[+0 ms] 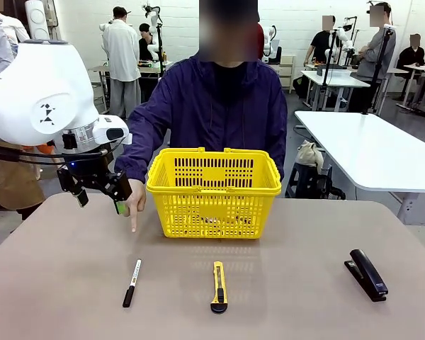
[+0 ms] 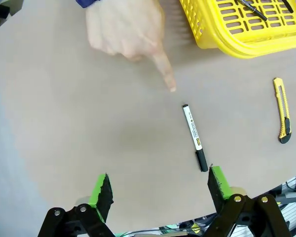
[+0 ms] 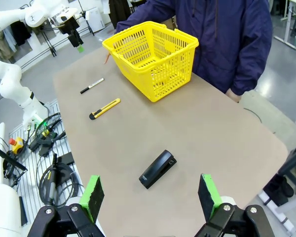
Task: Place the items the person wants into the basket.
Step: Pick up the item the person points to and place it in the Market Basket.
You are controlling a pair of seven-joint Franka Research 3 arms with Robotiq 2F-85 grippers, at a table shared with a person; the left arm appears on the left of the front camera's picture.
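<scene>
A white marker with a black cap (image 1: 132, 282) (image 2: 195, 137) (image 3: 92, 85) lies on the table at the front left. The person's (image 1: 219, 106) hand (image 1: 135, 202) (image 2: 128, 34) points a finger down at the table just beyond it. My left gripper (image 1: 101, 202) (image 2: 160, 186) hovers open and holds nothing, above the table next to that hand and over the marker. The yellow basket (image 1: 214, 191) (image 2: 246, 44) (image 3: 150, 57) stands mid-table in front of the person, with a thin black pen (image 2: 251, 10) lying inside. High above the right end of the table, my right gripper (image 3: 150, 192) is open.
A yellow-and-black utility knife (image 1: 219, 287) (image 2: 282, 109) (image 3: 104, 108) lies at the front centre. A black stapler (image 1: 368, 274) (image 3: 158, 169) lies at the front right, below my right gripper. Cables and gear sit on a ribbed platform off the table's near edge.
</scene>
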